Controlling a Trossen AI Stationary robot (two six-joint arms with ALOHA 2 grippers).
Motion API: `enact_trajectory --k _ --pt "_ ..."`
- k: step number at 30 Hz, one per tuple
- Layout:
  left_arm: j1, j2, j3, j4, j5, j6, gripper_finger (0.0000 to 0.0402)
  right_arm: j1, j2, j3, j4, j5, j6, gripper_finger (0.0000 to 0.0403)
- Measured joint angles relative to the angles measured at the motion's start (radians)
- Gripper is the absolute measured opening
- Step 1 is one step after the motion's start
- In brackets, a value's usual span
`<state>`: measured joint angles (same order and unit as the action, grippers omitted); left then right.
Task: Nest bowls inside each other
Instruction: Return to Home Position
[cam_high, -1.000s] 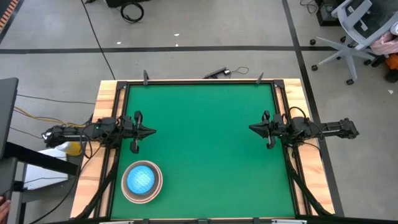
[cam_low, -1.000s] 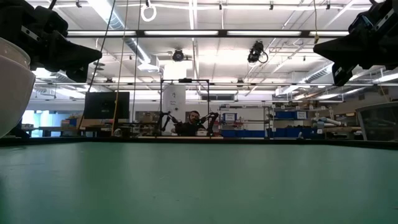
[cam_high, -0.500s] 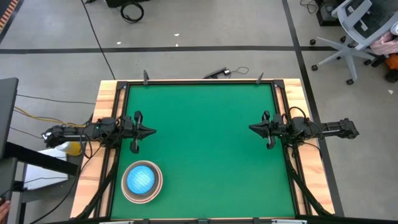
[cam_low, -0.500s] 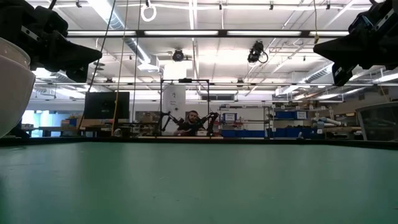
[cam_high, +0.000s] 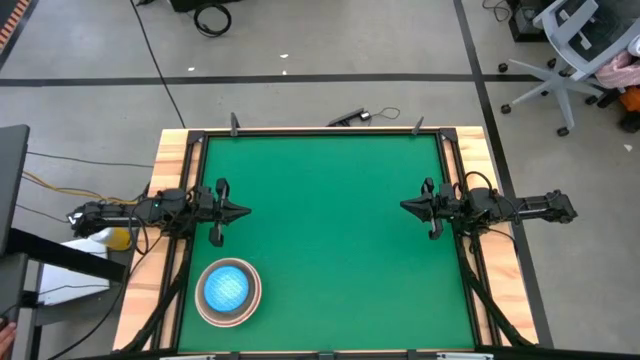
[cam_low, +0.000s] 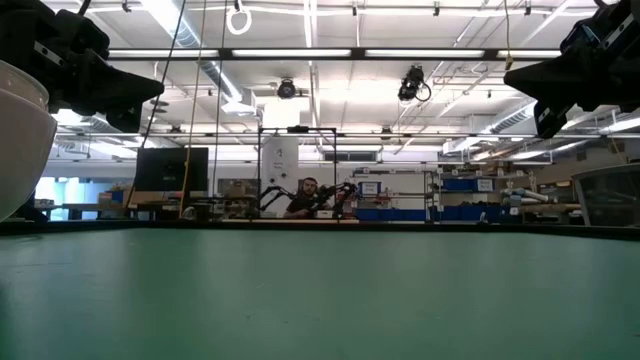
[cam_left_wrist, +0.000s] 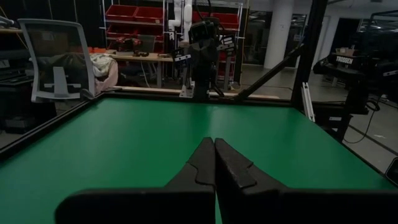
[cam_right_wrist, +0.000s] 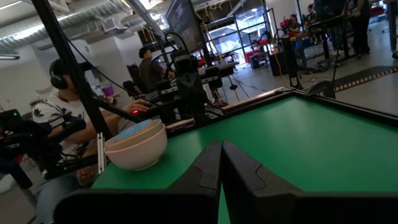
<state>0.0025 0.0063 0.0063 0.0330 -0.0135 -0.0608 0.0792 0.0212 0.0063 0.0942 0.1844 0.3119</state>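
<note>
The bowls stand nested as one stack (cam_high: 229, 291) near the table's front left corner, the outer white bowl resting on the green mat, a tan rim inside it and a light-blue speckled bowl on top. The right wrist view shows the stack (cam_right_wrist: 137, 148) from the side, and its white wall (cam_low: 20, 140) fills the low view's left edge. My left gripper (cam_high: 246, 211) is shut, level at the table's left side, above the mat behind the stack. My right gripper (cam_high: 404, 207) is shut, level at the right side. Both are empty.
The green mat (cam_high: 330, 230) lies bare between the two grippers and toward the far edge. A raised black frame (cam_high: 320, 130) rims the mat. A person with a headset (cam_right_wrist: 59, 106) sits beyond the table's left side.
</note>
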Motion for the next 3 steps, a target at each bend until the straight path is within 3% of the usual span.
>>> enact_trajectory --k 3 --pt "0.000 0.000 0.000 0.000 0.000 0.000 0.0000 0.000 0.000 0.000 0.000 0.000 0.000 0.0018"
